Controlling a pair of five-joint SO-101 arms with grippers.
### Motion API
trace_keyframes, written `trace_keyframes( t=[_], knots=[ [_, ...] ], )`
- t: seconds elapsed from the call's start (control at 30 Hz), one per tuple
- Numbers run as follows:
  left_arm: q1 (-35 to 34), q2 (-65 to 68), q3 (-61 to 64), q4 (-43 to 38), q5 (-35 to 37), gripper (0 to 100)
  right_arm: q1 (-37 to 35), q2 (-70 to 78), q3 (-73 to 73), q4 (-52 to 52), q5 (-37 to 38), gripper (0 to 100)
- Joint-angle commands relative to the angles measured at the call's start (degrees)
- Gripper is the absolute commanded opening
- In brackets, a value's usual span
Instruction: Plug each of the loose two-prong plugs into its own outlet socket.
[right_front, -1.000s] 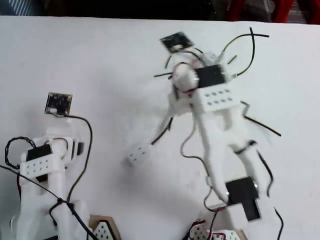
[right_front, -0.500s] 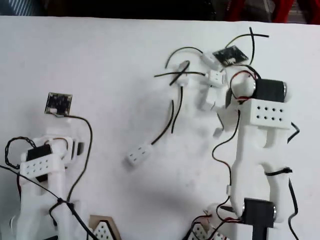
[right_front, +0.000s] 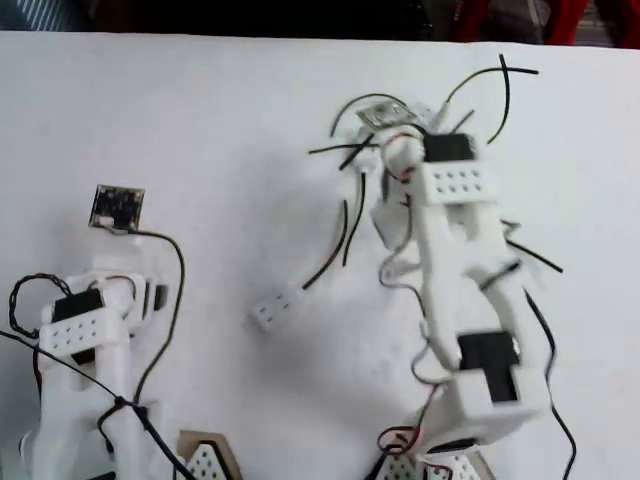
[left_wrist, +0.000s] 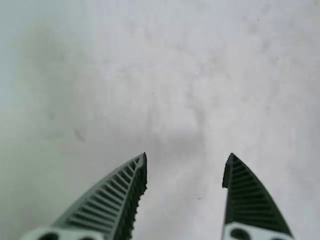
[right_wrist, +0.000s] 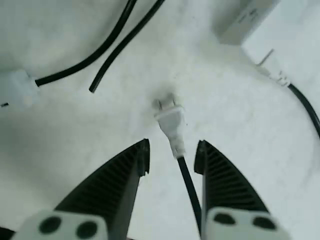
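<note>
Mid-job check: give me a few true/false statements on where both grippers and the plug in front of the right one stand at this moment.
1. The right gripper is open, with a white two-prong plug lying at its fingers' tips and its cord running back between them. True.
2. That plug is already seated in a socket. False: its prongs are bare and it lies loose on the table.
3. The left gripper is shut on a plug. False: it is open over bare table, with nothing between its fingers.
4. In the high view, a white outlet socket on a black cable lies on the table between the two arms. True.
</note>
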Motion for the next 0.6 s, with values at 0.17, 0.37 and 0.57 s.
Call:
trace_keyframes(
  t=[0.17, 0.37, 0.57],
  knots=[
    [-0.5, -1.5, -0.2, -0.6, -0.6, 25, -6.3, 14.2, -28.0, 0.0, -4.4, 13.9],
    [-0.5, -1.5, -0.2, -0.6, -0.6, 25, -4.1, 18.2, -33.3, 7.4, -6.7, 11.5],
    [-0.5, -1.5, -0.2, -0.6, -0.6, 25, -0.2, 14.8, -23.6, 7.3, -6.4, 7.4]
  ],
)
